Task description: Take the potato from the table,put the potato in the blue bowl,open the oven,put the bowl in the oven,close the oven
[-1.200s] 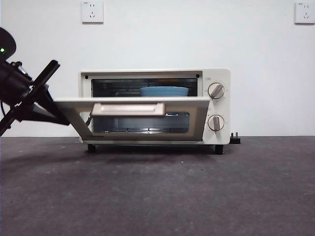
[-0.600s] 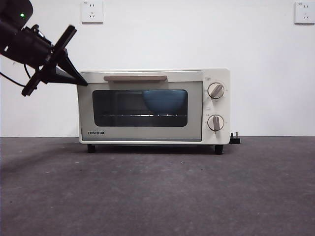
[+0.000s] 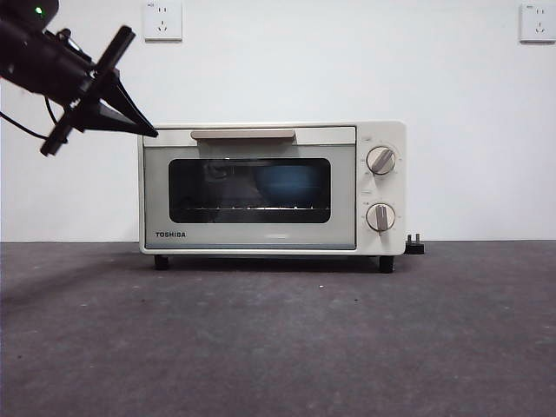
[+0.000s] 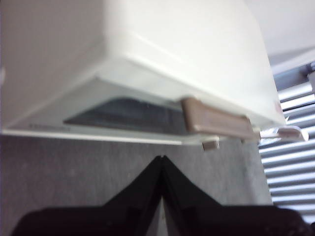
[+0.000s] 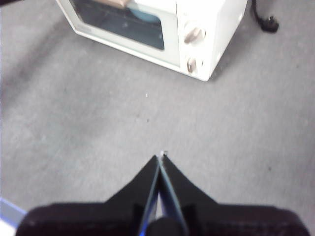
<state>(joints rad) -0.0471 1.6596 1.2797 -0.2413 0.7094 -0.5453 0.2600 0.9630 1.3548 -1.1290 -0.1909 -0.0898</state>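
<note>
While the oven (image 3: 272, 188) sits shut on the table (image 3: 278, 339), the blue bowl (image 3: 289, 184) shows dimly inside, perhaps hiding the potato; left gripper (image 3: 149, 133) hovers by its top corner, right gripper (image 5: 160, 158) above the table, both fingers pressed together.

Looks like a lab/test setup tbh, not a real kitchen: bare white wall (image 3: 347, 69) w/ two sockets (image 3: 163, 21), plain grey worktop (image 3: 278, 339), lone toaster oven (image 3: 272, 188).

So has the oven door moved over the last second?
Yes. The oven door has swung up from hanging open to shut flush against the oven, with the blue bowl behind its glass.
</note>
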